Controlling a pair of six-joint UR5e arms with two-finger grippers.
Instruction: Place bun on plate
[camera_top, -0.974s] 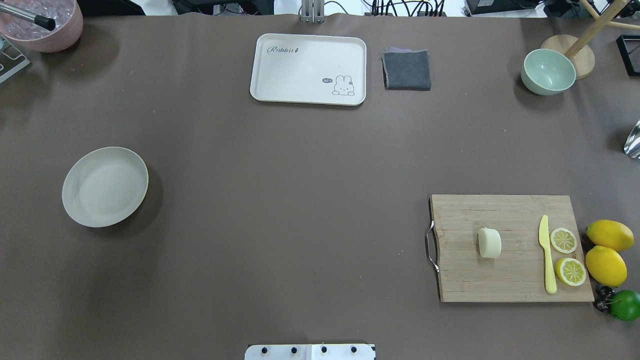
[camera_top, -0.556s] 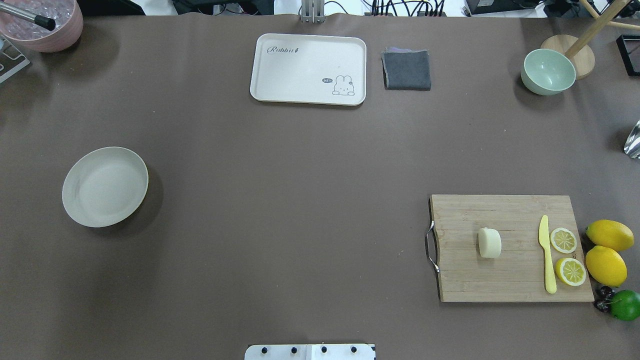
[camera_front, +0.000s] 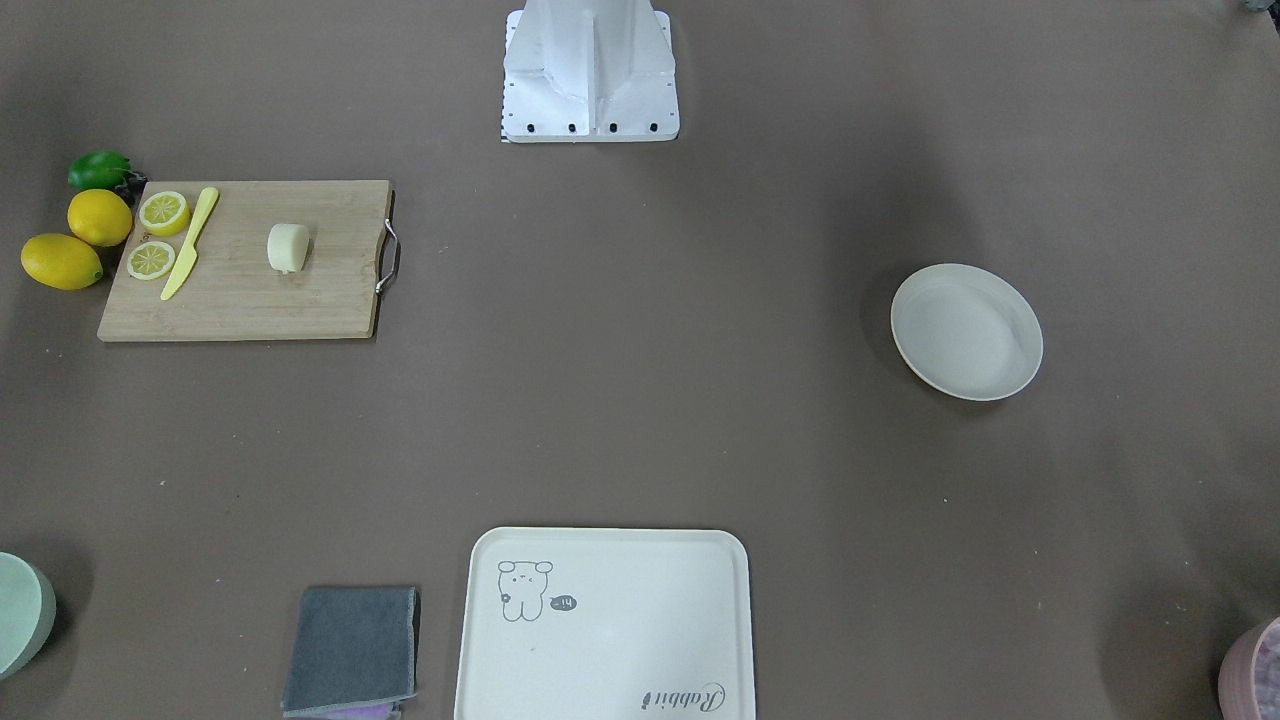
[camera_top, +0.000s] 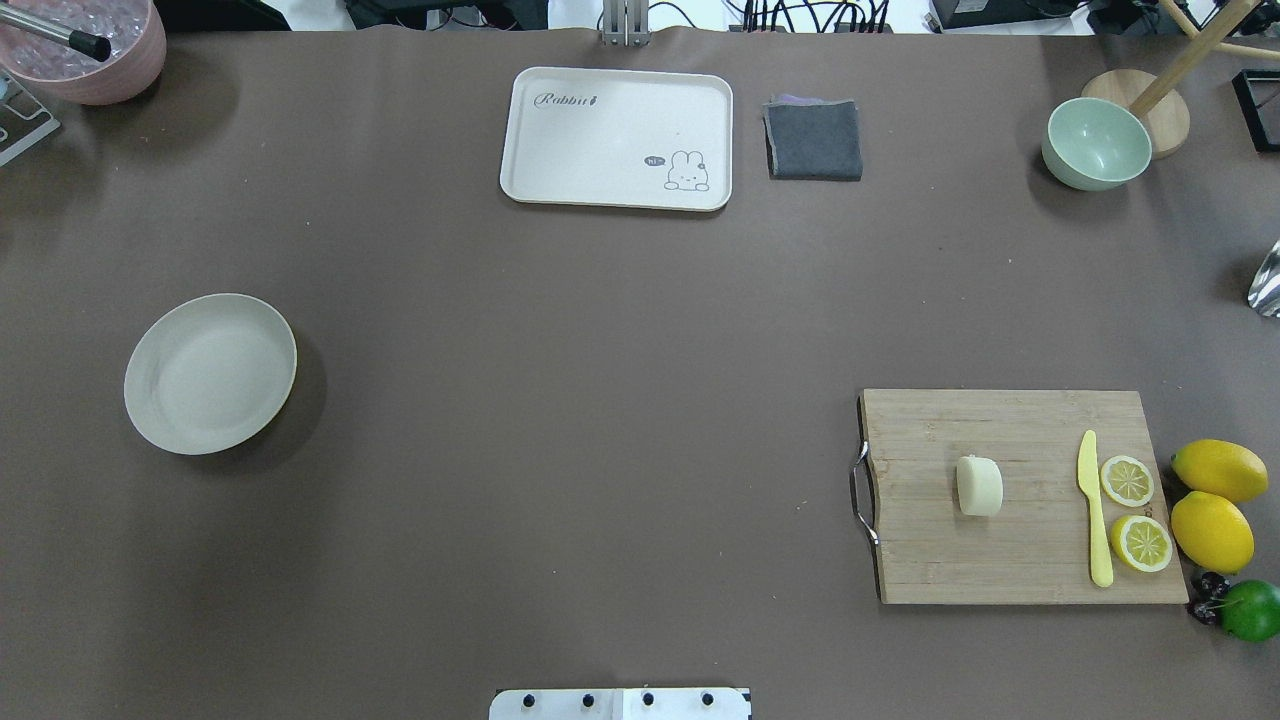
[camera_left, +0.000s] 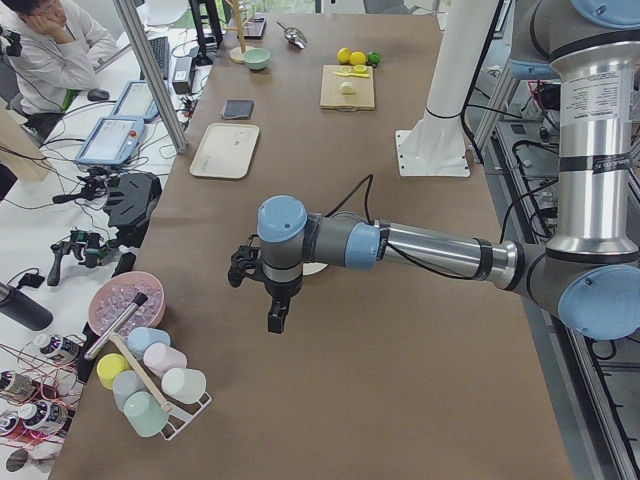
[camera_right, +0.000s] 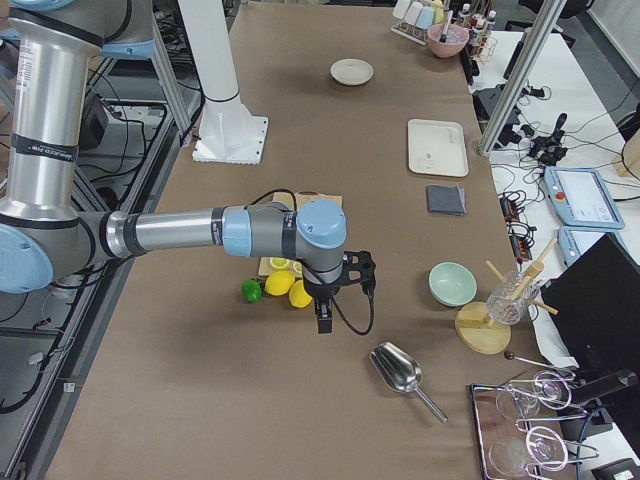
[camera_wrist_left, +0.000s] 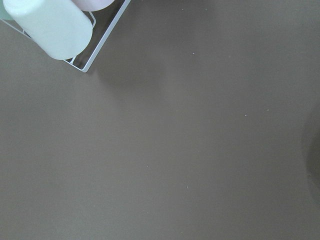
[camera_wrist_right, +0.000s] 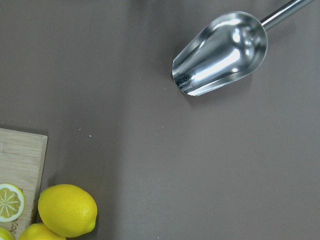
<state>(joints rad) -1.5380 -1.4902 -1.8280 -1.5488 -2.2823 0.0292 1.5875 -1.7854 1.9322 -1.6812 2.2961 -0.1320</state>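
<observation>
Well, from the front you see the bun (camera_front: 288, 247) lying on the cutting board (camera_front: 250, 300), well apart from the plate (camera_front: 966, 335), while your left-end view shows the left gripper (camera_left: 276, 320) and your right-end view the right gripper (camera_right: 325, 322), both pointing down and both empty, and you cannot tell either one's opening.

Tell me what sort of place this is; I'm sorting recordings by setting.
Likely a robotics lab staged as a kitchen: a robot arm over the table, operator tablets alongside, a cutting board and lemons as props.
</observation>
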